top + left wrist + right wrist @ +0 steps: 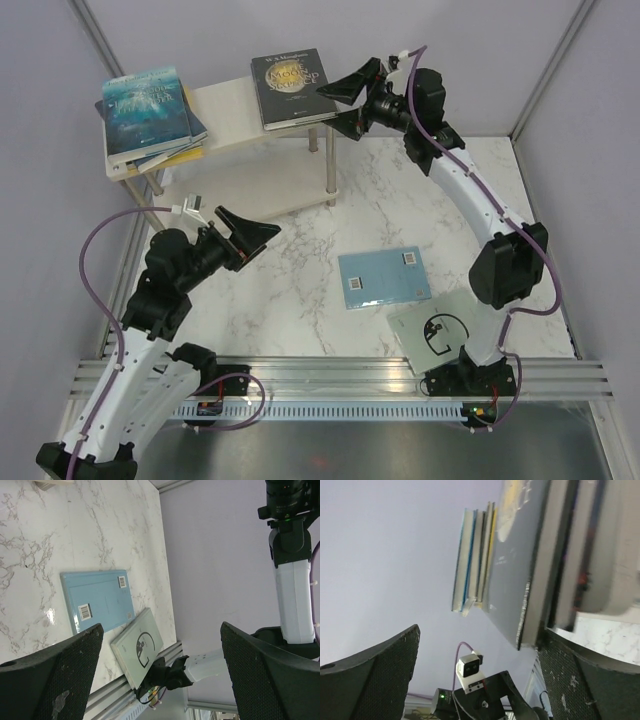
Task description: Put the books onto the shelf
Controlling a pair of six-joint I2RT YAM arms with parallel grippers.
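We are seeing stacked books (150,115) on the shelf's (228,108) left end, left jaws hanging spread over the bench (295,300), right jaws spread at a black book (293,88) on the shelf, a blue book (385,278) and a pale book (440,330) lying on the bench.

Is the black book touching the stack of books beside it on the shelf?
Apart. The top view shows bare shelf between the black book and the stack.
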